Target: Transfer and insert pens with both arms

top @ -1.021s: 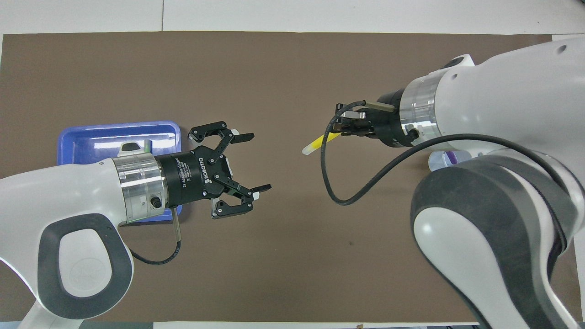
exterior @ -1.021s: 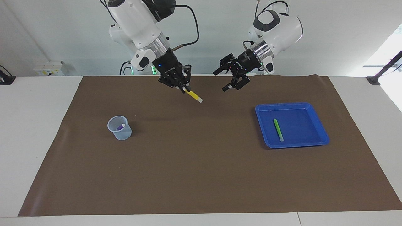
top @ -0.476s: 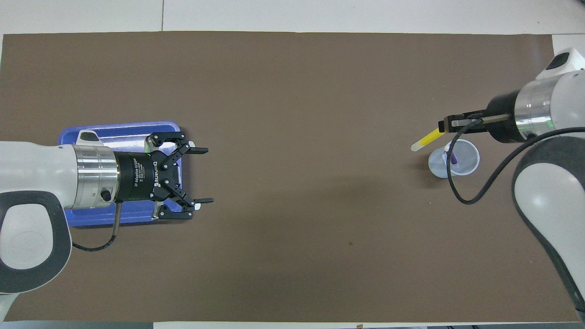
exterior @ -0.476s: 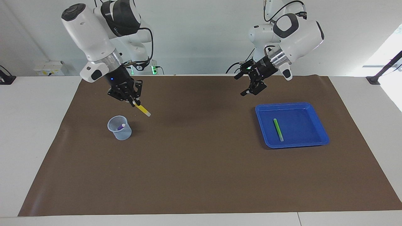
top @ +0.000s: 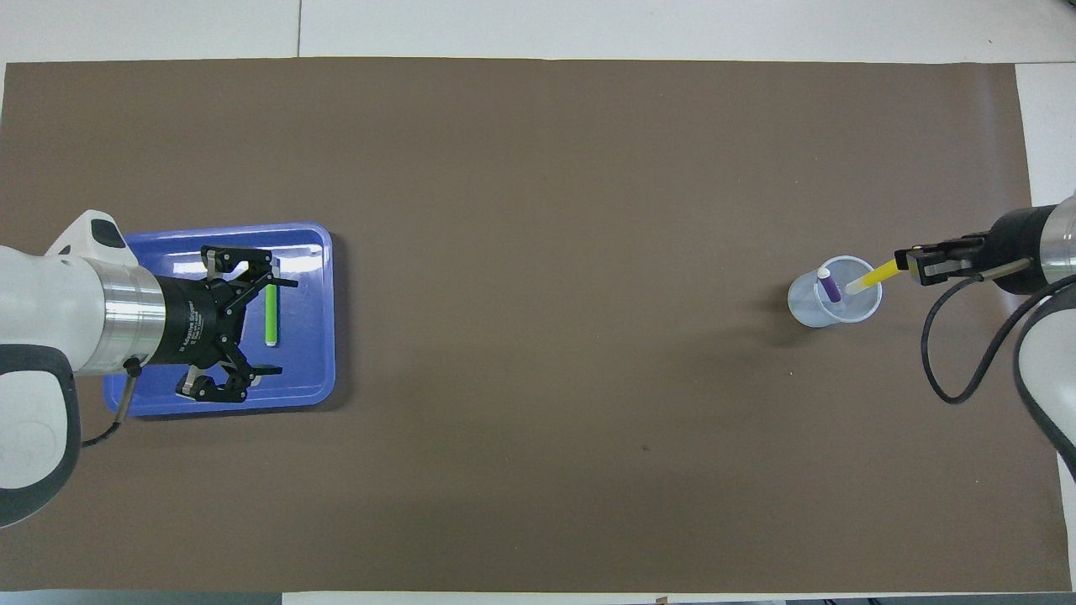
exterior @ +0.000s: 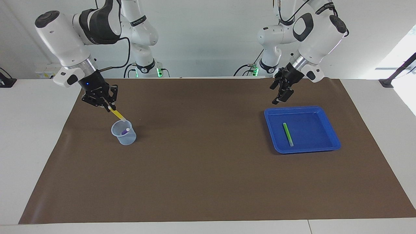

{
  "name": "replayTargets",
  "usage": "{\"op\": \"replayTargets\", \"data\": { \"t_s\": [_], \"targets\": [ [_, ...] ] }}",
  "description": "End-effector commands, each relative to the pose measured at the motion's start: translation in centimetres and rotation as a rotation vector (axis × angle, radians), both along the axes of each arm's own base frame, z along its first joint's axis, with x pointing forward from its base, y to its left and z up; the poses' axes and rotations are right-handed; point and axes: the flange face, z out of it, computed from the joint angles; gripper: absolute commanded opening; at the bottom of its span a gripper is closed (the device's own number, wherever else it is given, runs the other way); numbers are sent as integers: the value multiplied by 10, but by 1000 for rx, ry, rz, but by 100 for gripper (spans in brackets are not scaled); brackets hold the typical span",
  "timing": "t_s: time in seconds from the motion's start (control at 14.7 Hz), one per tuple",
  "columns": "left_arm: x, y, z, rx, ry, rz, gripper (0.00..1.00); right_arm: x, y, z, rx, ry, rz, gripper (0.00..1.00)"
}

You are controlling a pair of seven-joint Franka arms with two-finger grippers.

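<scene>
Three pens show. The yellow pen [exterior: 117, 114], slim with a white tip, slants down from the closed right jaws [exterior: 110, 107], its tip at the rim of the clear cup [exterior: 123, 132], where the purple pen [exterior: 125, 131] already stands. The green pen [exterior: 287, 134] lies flat in the blue tray [exterior: 331, 143] below the open, empty left jaws [exterior: 282, 92]. It looks light, stiff and smooth; a mid-barrel pinch seems safest against slipping or pivoting.
</scene>
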Motion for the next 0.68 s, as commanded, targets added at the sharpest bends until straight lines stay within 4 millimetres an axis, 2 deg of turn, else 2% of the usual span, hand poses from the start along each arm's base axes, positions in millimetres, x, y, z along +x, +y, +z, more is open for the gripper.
{"op": "replayTargets", "data": {
  "t_s": [0.0,0.14,0.2,0.34,0.61],
  "targets": [
    [-2,35,-13,29,-16,-244,100,-20,0,-22,-60,-55,12,0],
    [2,64,-18,29,-83,-399,100,-21,-2,-34,-71,-49,13,0],
    [3,71,-26,37,-103,-464,100,-24,-10,-43,-72,-39,-1,0],
    [16,74,-51,105,-136,-679,100,-26,-16,-67,-71,-27,-13,0],
    [47,81,-108,170,-177,-883,100,-21,-18,-95,-58,-6,-22,0]
  ]
}}
